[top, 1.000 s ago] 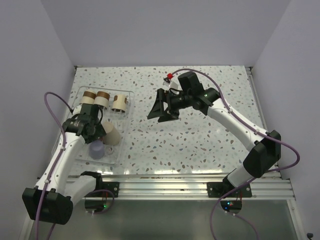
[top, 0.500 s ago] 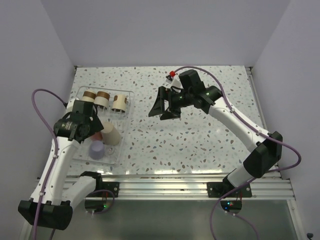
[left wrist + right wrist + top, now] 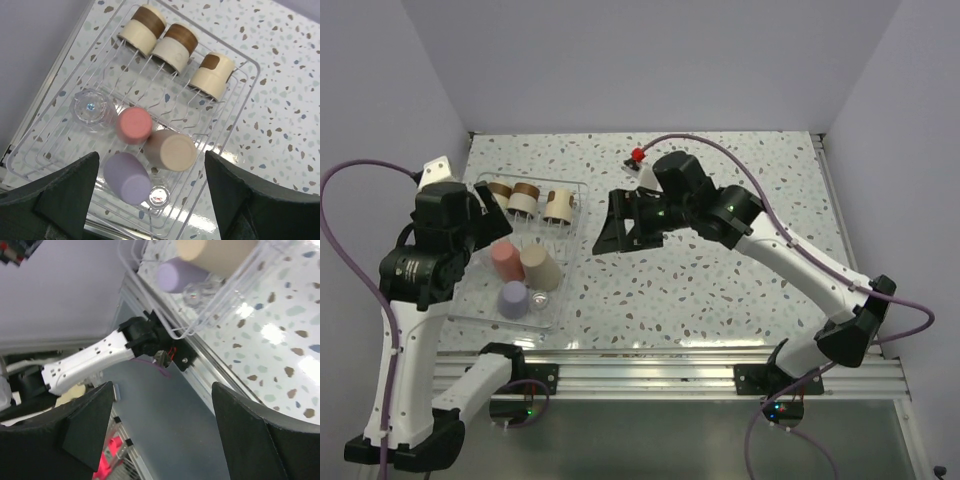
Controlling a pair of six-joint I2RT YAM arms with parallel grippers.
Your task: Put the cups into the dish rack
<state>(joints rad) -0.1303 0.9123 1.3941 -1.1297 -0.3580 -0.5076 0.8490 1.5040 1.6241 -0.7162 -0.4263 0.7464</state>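
The clear dish rack [image 3: 565, 275] lies at the left and holds all the cups I can see. Three cream cups with brown bands [image 3: 525, 197] lie along its far row. The coral cup [image 3: 506, 262], beige cup [image 3: 540, 268], lavender cup [image 3: 514, 298] and a clear cup [image 3: 540, 300] stand upside down nearer. In the left wrist view a second clear cup [image 3: 92, 109] sits left of the coral cup [image 3: 134, 125]. My left gripper [image 3: 151, 155] is open and empty, high above the rack [image 3: 240, 100]. My right gripper [image 3: 608, 222] is open and empty, right of the rack.
The speckled table [image 3: 720, 280] ends at an aluminium rail [image 3: 650, 360] along the near edge. White walls close the left, back and right sides. The right wrist view shows the rack's near corner [image 3: 165, 330] and the left arm's base [image 3: 100, 357].
My left gripper has risen up and back to the left off the rack, uncovering the coral cup standing there. My right gripper has moved left toward the rack.
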